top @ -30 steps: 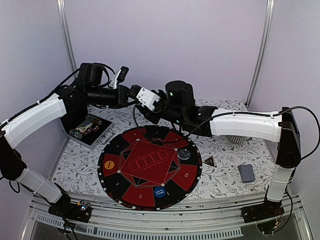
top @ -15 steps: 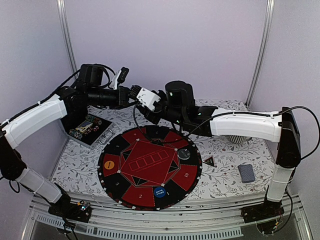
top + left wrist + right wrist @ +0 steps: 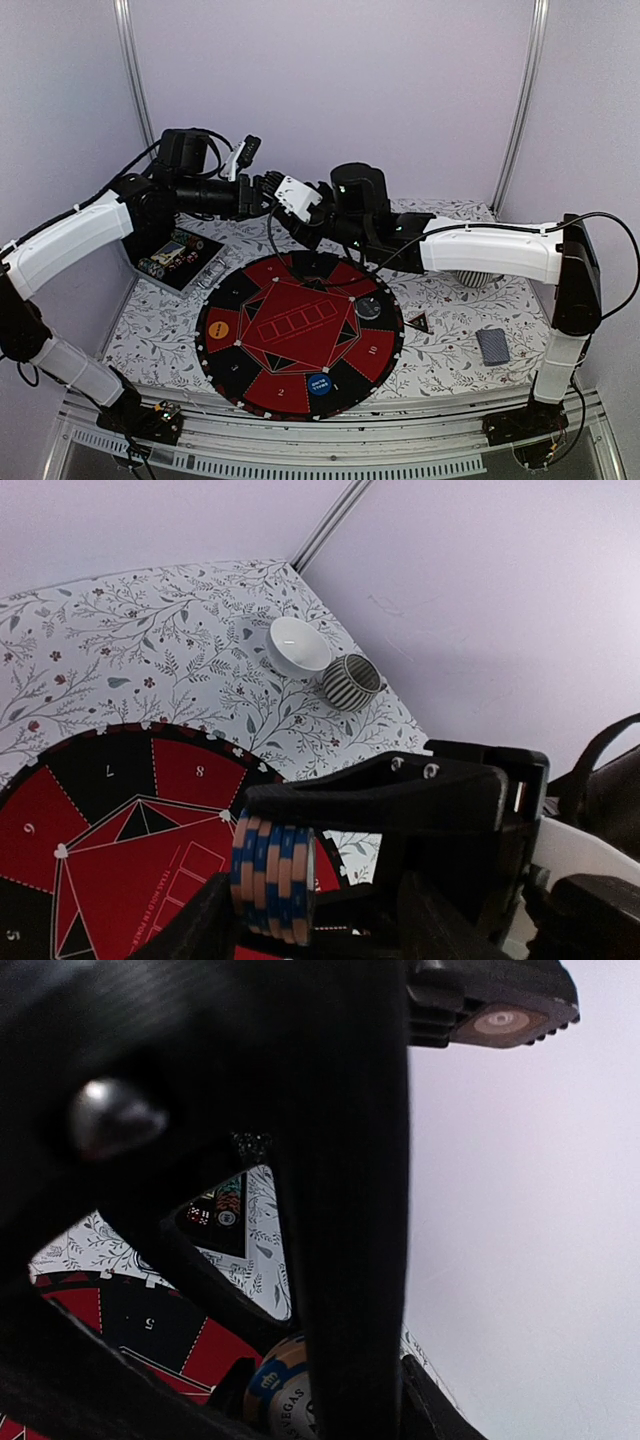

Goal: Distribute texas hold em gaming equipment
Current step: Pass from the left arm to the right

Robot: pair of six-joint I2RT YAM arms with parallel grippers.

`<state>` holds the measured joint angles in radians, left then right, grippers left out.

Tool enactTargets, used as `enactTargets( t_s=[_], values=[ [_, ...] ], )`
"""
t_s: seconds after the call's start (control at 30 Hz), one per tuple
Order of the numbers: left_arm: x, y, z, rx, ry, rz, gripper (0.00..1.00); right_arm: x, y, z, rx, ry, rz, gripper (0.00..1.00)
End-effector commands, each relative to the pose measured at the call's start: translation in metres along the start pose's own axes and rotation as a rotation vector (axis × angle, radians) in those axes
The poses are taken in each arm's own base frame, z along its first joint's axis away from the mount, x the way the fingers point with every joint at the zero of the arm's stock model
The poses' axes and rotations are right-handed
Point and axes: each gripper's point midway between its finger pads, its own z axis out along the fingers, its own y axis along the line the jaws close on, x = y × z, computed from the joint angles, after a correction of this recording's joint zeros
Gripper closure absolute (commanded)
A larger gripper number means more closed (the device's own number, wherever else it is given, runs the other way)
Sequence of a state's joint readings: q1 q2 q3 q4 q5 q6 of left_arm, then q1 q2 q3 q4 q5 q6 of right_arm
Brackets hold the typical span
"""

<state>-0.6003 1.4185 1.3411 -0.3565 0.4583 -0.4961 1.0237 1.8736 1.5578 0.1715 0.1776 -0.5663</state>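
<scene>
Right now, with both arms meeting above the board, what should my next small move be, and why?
Probably draw the left gripper straight back, off the chip stack. Its jaws stand apart either side of the stack, while the right gripper appears to clamp it, so the left only needs to clear without knocking the chips.

- On my feeds I count two arms: one left arm (image 3: 70, 240), one right arm (image 3: 490, 250).
- One patterned surface (image 3: 450, 345).
- One round mat (image 3: 300, 335).
- Two buttons: one orange button (image 3: 221, 327), one blue button (image 3: 320, 383).
- One triangle marker (image 3: 419, 322).
- One card deck (image 3: 492, 346).
- One chip stack (image 3: 273, 877); I can't count its chips for sure.
- One grey disc (image 3: 368, 309).
- One chip tray (image 3: 180, 257), contents too small to count.
- One bowl (image 3: 298, 646), one ribbed cup (image 3: 350, 682).
</scene>
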Motion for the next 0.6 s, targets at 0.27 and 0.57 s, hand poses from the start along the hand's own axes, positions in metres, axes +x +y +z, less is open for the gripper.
enactTargets(
  t_s=[0.27, 0.57],
  values=[
    [-0.009, 0.022, -0.026, -0.116, -0.094, 0.029, 0.05, 0.000, -0.012, -0.022, -0.018, 0.022, 0.086, 0.99],
    [-0.002, 0.090, -0.061, -0.291, -0.148, -0.024, 0.02, 0.026, 0.000, -0.045, -0.080, 0.151, 0.180, 0.99]
  ],
)
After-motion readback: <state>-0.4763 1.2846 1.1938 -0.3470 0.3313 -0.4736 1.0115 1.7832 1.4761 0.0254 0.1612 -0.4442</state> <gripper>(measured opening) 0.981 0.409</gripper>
